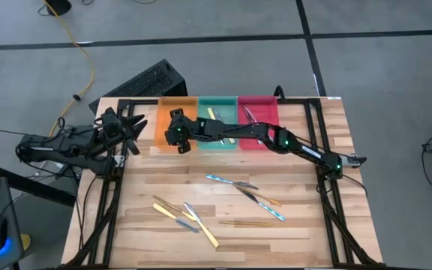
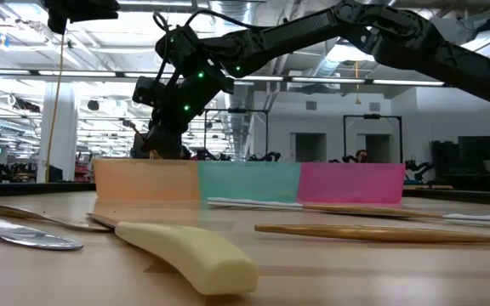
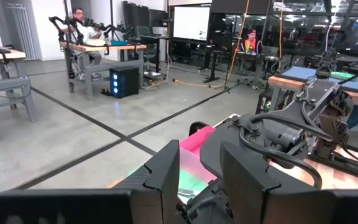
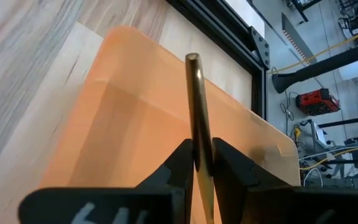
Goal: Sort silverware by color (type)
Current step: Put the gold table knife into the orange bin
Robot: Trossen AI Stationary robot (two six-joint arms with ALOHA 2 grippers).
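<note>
My right gripper reaches across the trays and hovers over the orange tray, shut on a thin bronze-gold utensil. The low view shows that gripper above the orange tray. My left gripper waits open at the table's left edge, beside the orange tray, touching nothing. Several utensils lie flat on the table: silver-and-blue ones, pale yellow ones and a bronze one. A pale yellow piece lies in the green tray, a silvery one in the red tray. My right gripper pinches the bronze-gold utensil's slim shaft between its two fingers. The shaft runs along the fingers and sticks out past their tips; its free end is over the orange tray. It is lifted clear of the tray.
The orange, green and red trays stand side by side at the table's far edge. Black frame rails run along the table's left and right sides. A pale yellow handle lies close to the low camera. People sit in the room behind.
</note>
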